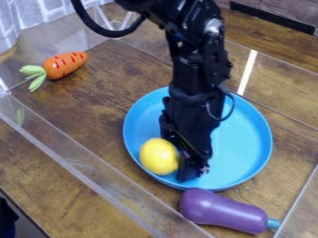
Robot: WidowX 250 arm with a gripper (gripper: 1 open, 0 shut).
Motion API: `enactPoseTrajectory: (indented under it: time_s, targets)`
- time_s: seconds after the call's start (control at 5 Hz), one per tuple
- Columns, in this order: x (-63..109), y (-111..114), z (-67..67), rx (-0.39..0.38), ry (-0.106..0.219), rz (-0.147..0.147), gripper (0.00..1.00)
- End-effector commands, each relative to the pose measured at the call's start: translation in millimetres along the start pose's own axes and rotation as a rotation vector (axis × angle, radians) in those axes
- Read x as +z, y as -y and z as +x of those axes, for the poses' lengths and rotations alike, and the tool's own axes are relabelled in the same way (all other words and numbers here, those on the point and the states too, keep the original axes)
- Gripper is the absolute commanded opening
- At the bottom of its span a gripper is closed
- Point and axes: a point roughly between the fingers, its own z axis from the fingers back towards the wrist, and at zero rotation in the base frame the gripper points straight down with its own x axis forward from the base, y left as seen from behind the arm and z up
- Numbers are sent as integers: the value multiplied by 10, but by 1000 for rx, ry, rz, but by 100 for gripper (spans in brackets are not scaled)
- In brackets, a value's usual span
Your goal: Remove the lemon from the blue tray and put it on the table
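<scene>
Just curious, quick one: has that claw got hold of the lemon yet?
Gripper: down in the blue tray right beside the lemon; whether it is gripping cannot be told.

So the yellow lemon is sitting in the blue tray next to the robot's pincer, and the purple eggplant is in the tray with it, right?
Not quite. The lemon does sit in the blue tray beside the pincer, but the purple eggplant lies outside the tray, on the table just past its near rim, as the camera view shows.
</scene>
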Motion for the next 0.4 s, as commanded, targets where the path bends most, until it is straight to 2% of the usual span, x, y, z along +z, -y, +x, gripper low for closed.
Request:
enactPoseTrajectory:
  time_s: [0.0,0.2]
  targets:
    - [-65,16,-130,-29,-39,-19,0]
    - [-55,52,-158,-28,-37,-29,0]
